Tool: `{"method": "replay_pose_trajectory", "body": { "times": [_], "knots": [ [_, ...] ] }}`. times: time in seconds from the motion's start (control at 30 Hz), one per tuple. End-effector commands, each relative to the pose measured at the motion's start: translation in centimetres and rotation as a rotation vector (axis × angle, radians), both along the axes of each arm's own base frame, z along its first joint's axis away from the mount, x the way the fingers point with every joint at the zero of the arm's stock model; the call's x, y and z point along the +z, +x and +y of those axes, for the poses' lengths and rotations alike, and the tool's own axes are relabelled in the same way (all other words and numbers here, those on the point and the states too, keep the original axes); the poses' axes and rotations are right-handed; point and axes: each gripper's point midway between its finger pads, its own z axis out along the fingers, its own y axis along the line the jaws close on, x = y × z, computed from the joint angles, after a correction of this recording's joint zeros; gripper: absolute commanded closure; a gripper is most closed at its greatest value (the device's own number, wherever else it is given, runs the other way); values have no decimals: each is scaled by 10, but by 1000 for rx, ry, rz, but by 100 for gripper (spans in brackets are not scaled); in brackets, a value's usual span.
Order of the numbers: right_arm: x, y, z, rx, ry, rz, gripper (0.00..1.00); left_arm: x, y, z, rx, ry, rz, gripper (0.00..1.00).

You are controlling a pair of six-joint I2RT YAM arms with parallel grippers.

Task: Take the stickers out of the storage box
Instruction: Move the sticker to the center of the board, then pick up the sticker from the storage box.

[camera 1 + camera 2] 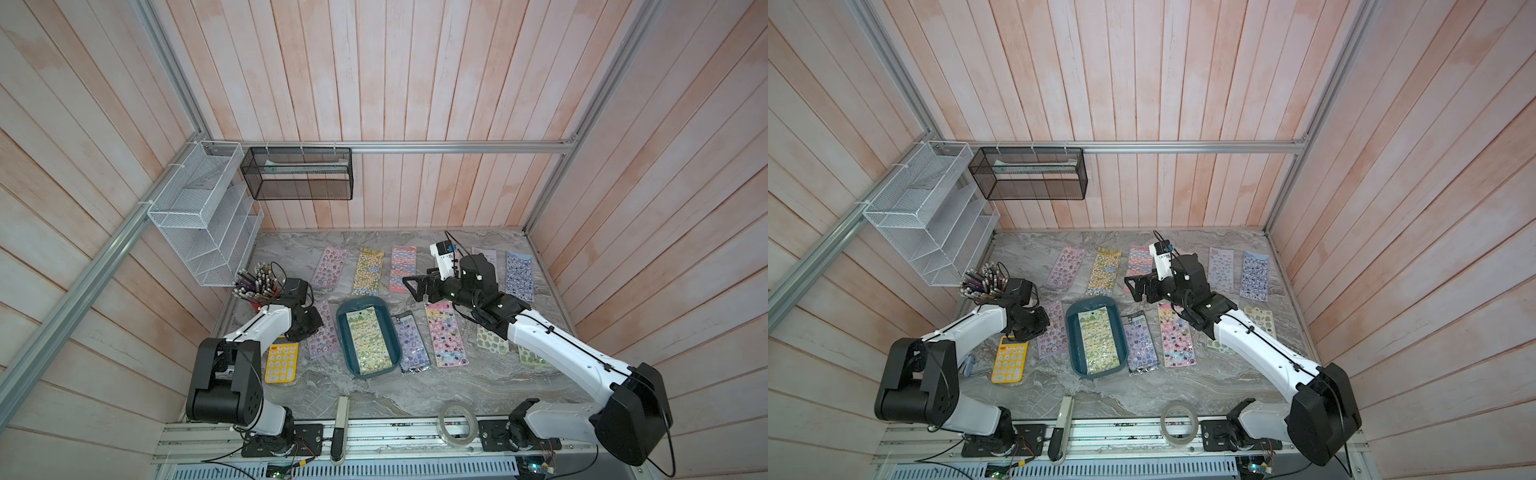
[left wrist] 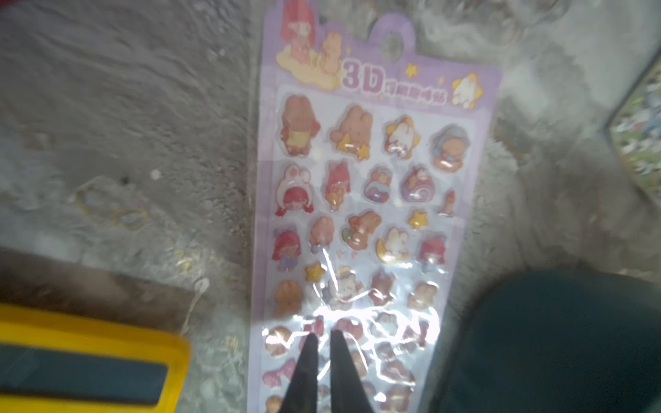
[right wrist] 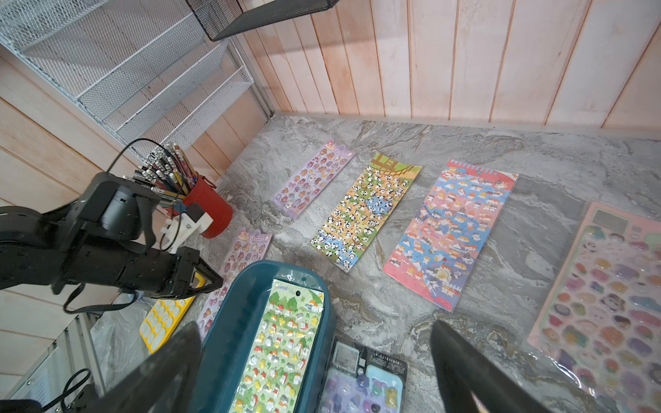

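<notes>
Shallow teal storage box (image 1: 341, 332) at table centre, long axis roughly 12 to 6: smooth plastic, rounded corners. Flat inside, one of the stickers (image 1: 369, 338): a green-yellow sheet of small puffy animals in a glossy clear sleeve, filling almost the whole length of the box. Other sheets out on the grey marbled tabletop (image 1: 415, 390): far row of three sheets (image 1: 367, 271) at the box's 12 o'clock, further sheets (image 1: 446, 338) side by side from 3 o'clock outward, and a purple sheet (image 2: 365, 200) just beside the 9 o'clock wall. Left arm (image 1: 257, 324) folded low from 7 o'clock, wrist pitched steeply down over that purple sheet. Left gripper (image 2: 322, 334) with thin black fingers a sliver apart, tips at the crinkled sleeve; contact unclear in the blurred wrist view. Right arm (image 1: 557, 349) stretched long from 5 o'clock, wrist turned toward 9 o'clock. Right gripper (image 1: 409, 286) hovering at the box's 1 o'clock, jaws spread wide and empty. Yellow plastic calculator (image 1: 281, 361) at 8 o'clock, red cup of pencils (image 3: 211, 211) at 10 o'clock, clear tape roll (image 1: 457, 424) on the near edge at 5 o'clock.
</notes>
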Motion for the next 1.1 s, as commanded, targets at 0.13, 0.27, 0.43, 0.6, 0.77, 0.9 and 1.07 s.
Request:
{"method": "replay_pose_trajectory", "body": {
  "times": [0.13, 0.27, 0.43, 0.6, 0.77, 0.9, 1.07],
  "knots": [
    [17, 2, 4, 22, 16, -34, 8, 62, 5, -19, -57, -24, -127, 80],
    [-3, 2, 12, 64, -43, 29, 22, 74, -2, -49, -130, -81, -164, 59],
    [-33, -9, 30, 75, -147, 85, 26, 66, -15, -68, -166, -102, -143, 48],
    [-73, -22, 57, 100, -301, 160, 22, 51, -24, -87, -205, -117, -104, 41],
    [-122, -43, 77, 138, -460, 254, 23, 41, -27, -106, -236, -126, -85, 39],
    [-155, -61, 83, 157, -565, 295, 24, 28, -31, -109, -241, -109, -49, 39],
    [-183, -70, 82, 132, -643, 324, 24, 14, -34, -111, -236, -104, -17, 44]
  ]
}}
